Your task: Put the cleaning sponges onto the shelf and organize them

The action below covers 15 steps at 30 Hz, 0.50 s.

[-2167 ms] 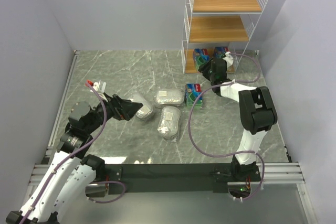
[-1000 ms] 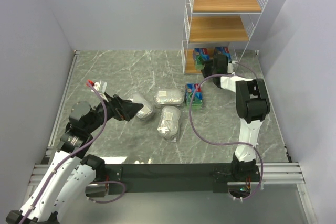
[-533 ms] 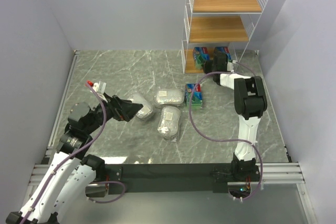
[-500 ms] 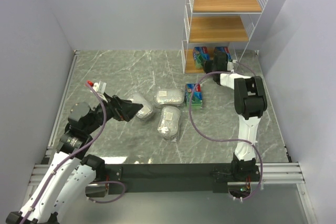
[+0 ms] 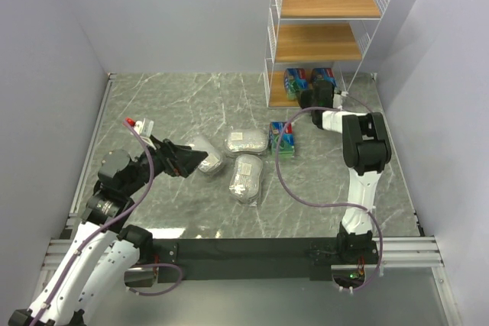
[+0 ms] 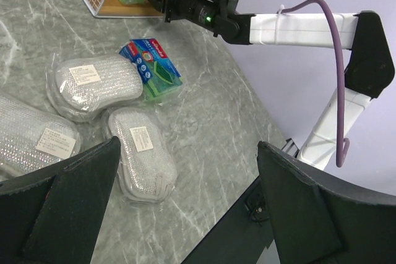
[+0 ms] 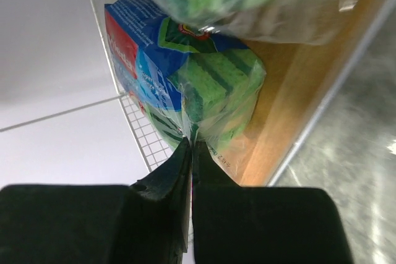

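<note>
The right hand [image 7: 189, 146] is pressed shut, tips at the wrap of a green pack [image 7: 210, 85] on the shelf [image 7: 291, 109] (bottom tier); the left hand [image 6: 189, 146] is held wide, empty.

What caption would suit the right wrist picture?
Shut fingers touching the wrapper of a green sponge pack on the wooden shelf.

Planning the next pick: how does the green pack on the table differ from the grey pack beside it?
The green pack is rectangular with a blue-and-red label; the grey pack is oval, silvery, with a small white sticker. The green pack lies nearer the shelf than the grey pack. Both lie flat on the table.
</note>
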Motion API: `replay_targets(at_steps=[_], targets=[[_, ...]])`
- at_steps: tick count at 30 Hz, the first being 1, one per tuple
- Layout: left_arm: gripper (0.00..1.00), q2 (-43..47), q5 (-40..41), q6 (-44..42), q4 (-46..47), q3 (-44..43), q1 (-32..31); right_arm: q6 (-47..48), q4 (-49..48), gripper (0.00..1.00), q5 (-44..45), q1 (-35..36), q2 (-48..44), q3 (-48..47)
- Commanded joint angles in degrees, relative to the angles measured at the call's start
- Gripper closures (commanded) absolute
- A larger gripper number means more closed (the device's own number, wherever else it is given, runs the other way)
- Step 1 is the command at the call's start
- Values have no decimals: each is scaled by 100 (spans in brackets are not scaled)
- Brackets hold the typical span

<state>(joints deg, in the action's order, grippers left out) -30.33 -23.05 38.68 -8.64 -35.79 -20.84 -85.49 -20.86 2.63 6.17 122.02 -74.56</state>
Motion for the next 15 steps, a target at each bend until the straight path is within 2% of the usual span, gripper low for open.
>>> replay_targets(at_steps=[1,8,15], targets=[[1,71,-33,52,47,37,-17,-99,12,100,448,-169,-441,284],[1,53,-59,79,73,55,-25,-187,-225,100,422,-468,-609,741],[1,44,-59,96,73,63,-25,6,-146,100,334,-739,-556,513]])
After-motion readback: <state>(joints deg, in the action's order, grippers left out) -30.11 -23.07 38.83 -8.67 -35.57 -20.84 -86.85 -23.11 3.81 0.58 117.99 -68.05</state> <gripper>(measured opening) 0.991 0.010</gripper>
